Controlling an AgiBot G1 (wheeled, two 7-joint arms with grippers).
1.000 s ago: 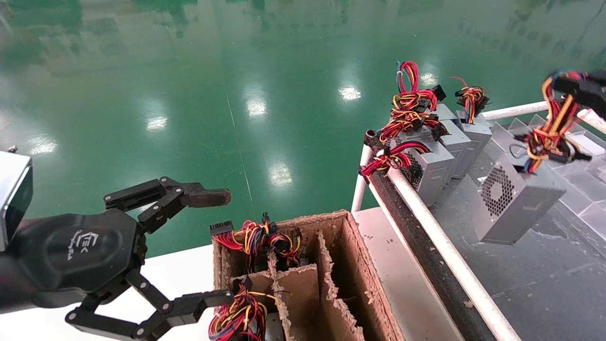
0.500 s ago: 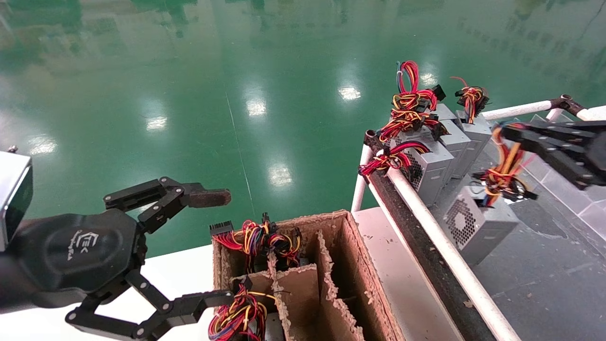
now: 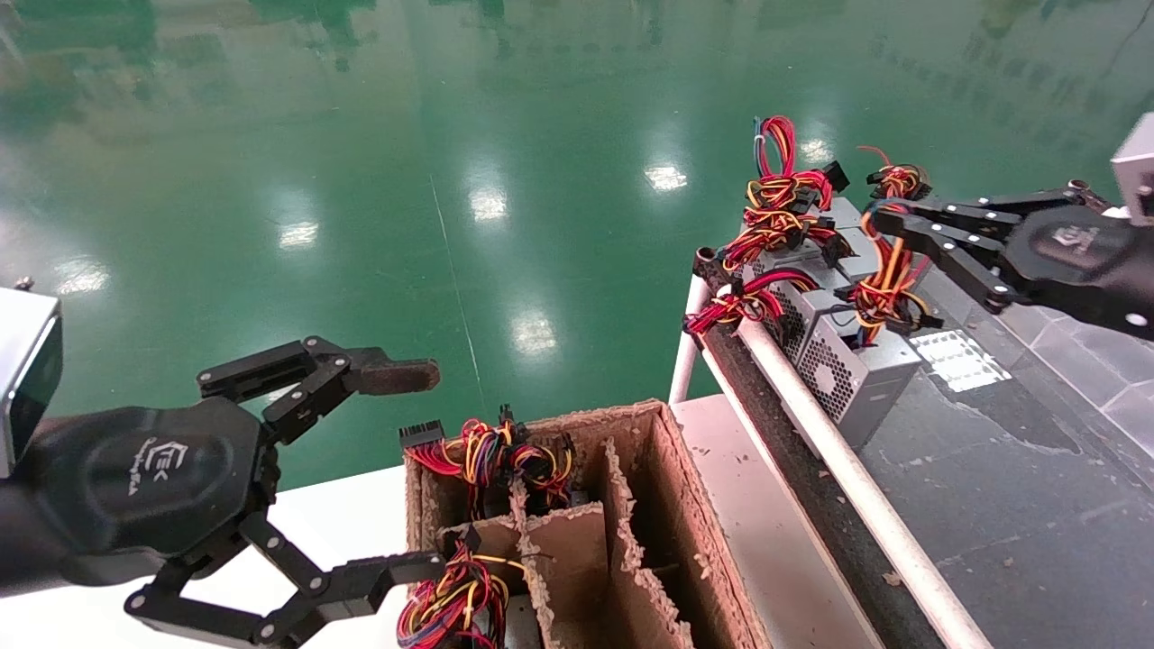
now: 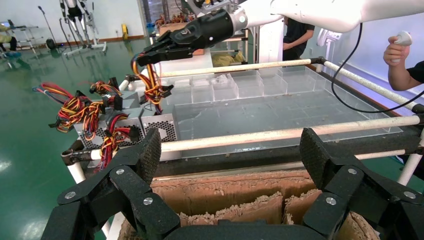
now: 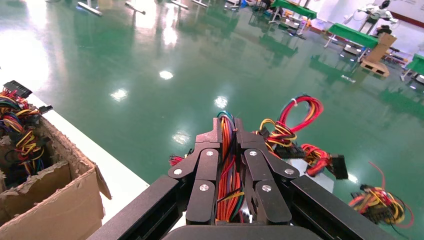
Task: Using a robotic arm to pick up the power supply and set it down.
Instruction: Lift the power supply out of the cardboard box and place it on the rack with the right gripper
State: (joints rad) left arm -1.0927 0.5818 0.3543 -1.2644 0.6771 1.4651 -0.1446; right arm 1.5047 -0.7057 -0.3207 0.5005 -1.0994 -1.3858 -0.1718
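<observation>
The power supply (image 3: 856, 383) is a small grey box with a perforated side. It hangs by its red, yellow and orange wire bundle (image 3: 888, 270) at the near end of a row of similar units. I cannot tell whether it touches the dark table (image 3: 992, 505). The robotic arm's right gripper (image 3: 879, 216) is shut on that bundle, and the wires (image 5: 227, 170) run between its fingers (image 5: 210, 150). The left wrist view shows the same gripper (image 4: 145, 57) above the power supply (image 4: 160, 127). My left gripper (image 3: 419, 469) hangs open and empty over the cardboard box (image 3: 685, 469).
Other grey units (image 3: 906, 248) stand in a row behind the white rail (image 3: 838, 460), one with a tall red-and-blue wire loop (image 3: 780, 144). The divided box holds wire bundles (image 3: 491, 455). Clear trays (image 4: 250, 85) lie farther back. A person's hand (image 4: 400, 55) holds a controller.
The right gripper has carried the power supply left and down, from high at the right to the near end of the row by the rail. The left arm has not moved.
</observation>
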